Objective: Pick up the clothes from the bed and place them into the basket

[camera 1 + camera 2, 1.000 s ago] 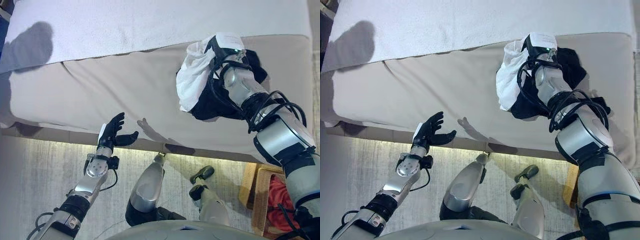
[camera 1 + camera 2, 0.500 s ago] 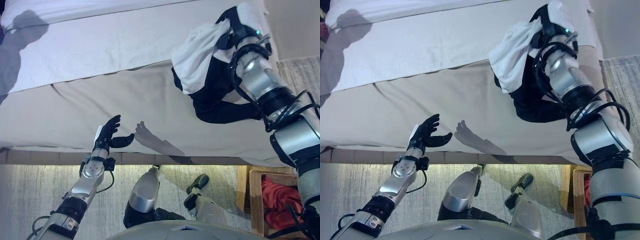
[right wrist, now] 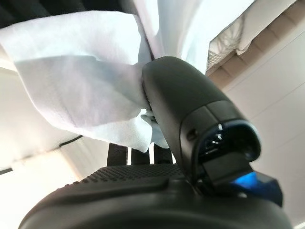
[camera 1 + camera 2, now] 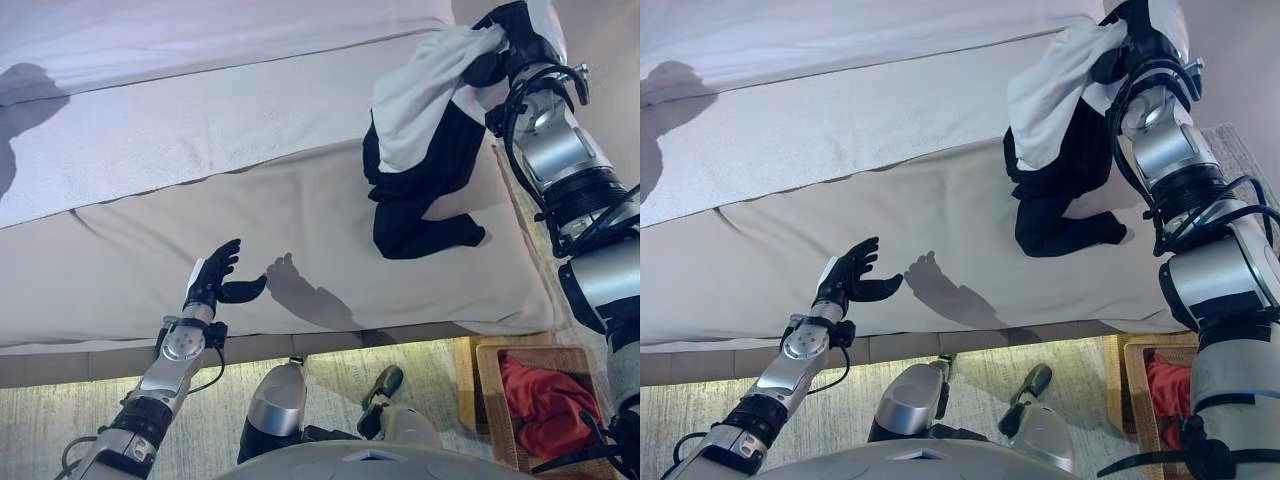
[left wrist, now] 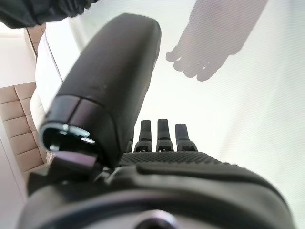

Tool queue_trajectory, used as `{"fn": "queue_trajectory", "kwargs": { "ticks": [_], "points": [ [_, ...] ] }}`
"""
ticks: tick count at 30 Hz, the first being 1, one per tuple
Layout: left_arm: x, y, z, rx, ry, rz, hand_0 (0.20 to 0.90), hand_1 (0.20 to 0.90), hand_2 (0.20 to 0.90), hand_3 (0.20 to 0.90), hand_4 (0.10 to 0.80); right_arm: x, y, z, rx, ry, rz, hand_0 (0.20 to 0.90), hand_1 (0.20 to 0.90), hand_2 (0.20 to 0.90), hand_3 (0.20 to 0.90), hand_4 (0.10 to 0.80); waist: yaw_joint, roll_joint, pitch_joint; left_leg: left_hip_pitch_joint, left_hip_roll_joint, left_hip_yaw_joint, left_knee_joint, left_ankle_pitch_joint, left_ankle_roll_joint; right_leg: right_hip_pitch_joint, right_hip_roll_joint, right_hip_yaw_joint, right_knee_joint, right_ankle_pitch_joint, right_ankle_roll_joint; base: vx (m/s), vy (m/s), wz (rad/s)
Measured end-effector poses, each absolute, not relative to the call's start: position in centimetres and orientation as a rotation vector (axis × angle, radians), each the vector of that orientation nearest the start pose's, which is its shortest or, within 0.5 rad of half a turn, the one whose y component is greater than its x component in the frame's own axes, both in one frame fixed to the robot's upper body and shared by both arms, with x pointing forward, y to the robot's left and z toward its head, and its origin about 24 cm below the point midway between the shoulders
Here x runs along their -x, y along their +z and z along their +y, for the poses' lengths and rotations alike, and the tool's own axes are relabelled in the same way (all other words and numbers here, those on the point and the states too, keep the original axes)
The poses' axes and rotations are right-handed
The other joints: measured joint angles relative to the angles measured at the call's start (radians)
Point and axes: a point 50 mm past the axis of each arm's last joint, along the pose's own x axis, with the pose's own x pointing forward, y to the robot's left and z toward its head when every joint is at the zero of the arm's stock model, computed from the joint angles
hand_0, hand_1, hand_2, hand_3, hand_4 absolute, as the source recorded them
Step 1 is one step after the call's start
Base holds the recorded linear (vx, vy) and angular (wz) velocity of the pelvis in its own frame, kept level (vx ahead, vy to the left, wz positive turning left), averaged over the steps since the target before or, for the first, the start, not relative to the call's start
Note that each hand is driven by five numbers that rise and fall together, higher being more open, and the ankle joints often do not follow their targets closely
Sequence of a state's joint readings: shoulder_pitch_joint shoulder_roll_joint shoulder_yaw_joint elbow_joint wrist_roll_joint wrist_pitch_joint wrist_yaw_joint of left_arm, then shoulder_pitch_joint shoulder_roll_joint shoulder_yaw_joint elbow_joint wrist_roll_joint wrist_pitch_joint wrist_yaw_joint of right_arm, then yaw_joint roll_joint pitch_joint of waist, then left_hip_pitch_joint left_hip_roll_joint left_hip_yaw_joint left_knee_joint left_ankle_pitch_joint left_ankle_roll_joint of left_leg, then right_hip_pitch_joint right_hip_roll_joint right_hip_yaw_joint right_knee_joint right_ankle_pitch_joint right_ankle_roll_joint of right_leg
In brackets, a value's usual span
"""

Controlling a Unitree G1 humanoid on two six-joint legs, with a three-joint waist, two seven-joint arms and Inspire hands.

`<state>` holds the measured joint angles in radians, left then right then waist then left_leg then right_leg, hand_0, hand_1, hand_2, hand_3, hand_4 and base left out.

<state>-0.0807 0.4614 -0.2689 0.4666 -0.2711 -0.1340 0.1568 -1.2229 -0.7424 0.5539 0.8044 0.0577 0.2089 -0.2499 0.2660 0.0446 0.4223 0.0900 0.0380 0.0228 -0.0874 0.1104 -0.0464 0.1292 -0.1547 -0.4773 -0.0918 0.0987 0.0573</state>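
Observation:
My right hand [image 4: 497, 57] is shut on a bundle of clothes above the bed's right end: a white garment [image 4: 425, 88] and a black garment [image 4: 415, 205] that hangs down, its lower end trailing on the beige cover. In the right wrist view the thumb [image 3: 183, 102] pinches the white cloth [image 3: 81, 81]. My left hand [image 4: 215, 277] is open and empty over the bed's front edge; its straight fingers [image 5: 157, 136] show in the left wrist view. The wicker basket [image 4: 487, 395] stands on the floor at the lower right with a red garment [image 4: 543, 397] inside.
The bed [image 4: 200, 200] spans the view, with a white sheet [image 4: 150, 120] over its far half and a beige cover in front. A pale rug [image 4: 60, 410] lies on the floor below the bed's front edge.
The camera has shifted. My right hand has lifted the white and black clothes higher and toward the bed's right end; the black garment now hangs and trails. My left hand has moved farther in over the bed.

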Motion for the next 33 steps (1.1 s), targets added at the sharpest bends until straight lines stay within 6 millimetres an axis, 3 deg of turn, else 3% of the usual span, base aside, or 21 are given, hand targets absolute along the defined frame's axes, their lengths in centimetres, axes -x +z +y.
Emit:
{"fn": "queue_trajectory", "kwargs": {
  "ticks": [7, 10, 16, 21, 24, 27, 29, 33],
  "points": [
    [-24.6, -2.4, 22.7, -0.271, 0.033, 0.298, 0.9, 0.9, 0.9, 0.9, 0.8, -40.4, 27.6, -24.2, 0.798, -0.274, -0.139, 0.3, 0.3, 0.3, 0.2, 0.1, 0.002, 0.0, 0.0, 0.0, -0.003, 0.0, 0.0, 0.0, 0.0, 0.0, -0.003, 0.0, 0.0, 0.0, 0.0, 0.016, 0.008, 0.0],
    [-24.7, -2.3, 22.6, -0.286, 0.02, 0.295, 0.9, 0.9, 0.9, 0.9, 0.8, -40.6, 26.5, -24.5, 0.712, -0.167, -0.039, 0.3, 0.3, 0.3, 0.2, 0.1, 0.004, -0.001, -0.001, 0.003, -0.004, -0.001, 0.0, 0.0, 0.0, 0.003, -0.003, 0.0, 0.0, 0.0, 0.0, 0.0, 0.0, 0.0],
    [-25.0, -2.4, 22.5, -0.3, -0.005, 0.302, 0.9, 0.9, 0.9, 0.9, 0.8, -40.6, 21.9, -24.8, 0.51, 0.163, 0.234, 0.3, 0.3, 0.3, 0.2, 0.1, 0.014, -0.002, -0.003, 0.003, -0.003, -0.003, 0.0, 0.0, 0.0, 0.005, -0.003, -0.002, 0.0, 0.0, 0.0, 0.0, 0.0, 0.0],
    [-24.8, -2.5, 22.6, -0.298, -0.013, 0.308, 0.9, 0.9, 0.9, 0.9, 0.8, -40.3, 20.4, -23.0, 0.315, 0.374, 0.269, 0.3, 0.3, 0.3, 0.2, 0.1, 0.026, -0.006, -0.006, 0.004, 0.001, -0.006, 0.0, 0.0, 0.0, 0.009, 0.002, -0.006, 0.0, 0.0, 0.0, 0.024, -0.01, 0.01],
    [-24.2, -2.8, 23.3, -0.294, 0.0, 0.325, 0.9, 0.9, 0.9, 0.9, 0.8, -40.3, 19.1, -20.7, 0.086, 0.457, 0.255, 0.3, 0.3, 0.3, 0.2, 0.1, 0.035, -0.028, -0.021, 0.003, 0.009, -0.012, 0.0, -0.009, -0.013, 0.01, 0.01, -0.009, -0.001, -0.001, 0.0, 0.045, -0.018, 0.04],
    [-23.4, -3.2, 23.9, -0.301, -0.002, 0.354, 0.9, 0.9, 0.9, 0.9, 0.8, -40.3, 17.3, -18.4, -0.227, 0.453, 0.246, 0.3, 0.3, 0.3, 0.2, 0.1, 0.04, -0.055, -0.048, 0.003, 0.011, -0.02, 0.001, -0.012, -0.016, 0.014, 0.011, -0.01, -0.001, -0.004, 0.004, 0.033, 0.007, 0.09],
    [-23.0, -3.6, 24.0, -0.302, -0.008, 0.369, 0.9, 0.9, 0.9, 0.9, 0.8, -40.4, 17.1, -18.0, -0.381, 0.408, 0.243, 0.3, 0.3, 0.3, 0.2, 0.1, 0.048, -0.055, -0.062, 0.0, 0.008, -0.024, 0.0, -0.014, -0.018, 0.014, 0.007, -0.01, -0.001, -0.005, 0.004, 0.018, 0.019, 0.08],
    [-22.0, -4.2, 24.4, -0.309, -0.004, 0.402, 0.9, 0.9, 0.9, 0.9, 0.8, -40.6, 15.8, -19.9, -0.598, 0.226, 0.284, 0.3, 0.3, 0.3, 0.2, 0.1, 0.064, -0.056, -0.096, -0.009, -0.002, -0.033, 0.0, -0.014, -0.018, 0.01, -0.002, -0.014, -0.001, -0.005, 0.004, 0.005, 0.019, 0.09]
  ]
}}
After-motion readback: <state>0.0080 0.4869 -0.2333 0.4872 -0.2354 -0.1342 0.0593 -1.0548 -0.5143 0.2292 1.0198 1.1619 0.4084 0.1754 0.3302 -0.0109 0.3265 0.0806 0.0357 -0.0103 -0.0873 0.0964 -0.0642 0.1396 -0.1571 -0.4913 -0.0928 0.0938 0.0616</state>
